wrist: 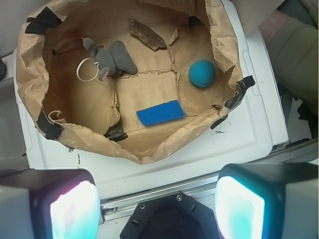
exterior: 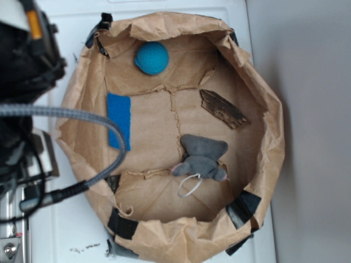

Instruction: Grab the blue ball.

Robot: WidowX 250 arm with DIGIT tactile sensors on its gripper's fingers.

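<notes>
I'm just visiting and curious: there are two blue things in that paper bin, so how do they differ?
The blue ball is round, teal and fuzzy; the blue felt strip is flat, rectangular and brighter blue. The ball sits near the bin's wall, the strip lies flat on the floor beside another wall. Both rest untouched inside the paper bin.

The small round fuzzy ball (exterior: 152, 58) shows teal-blue; the flat rectangular felt strip (exterior: 119, 120) reads bright blue; the crumpled paper basket (exterior: 271, 126) is tan, patched with black tape; the plush toy (exterior: 203, 158) is grey with a white loop; the bark piece (exterior: 222, 108) is dark brown.
</notes>
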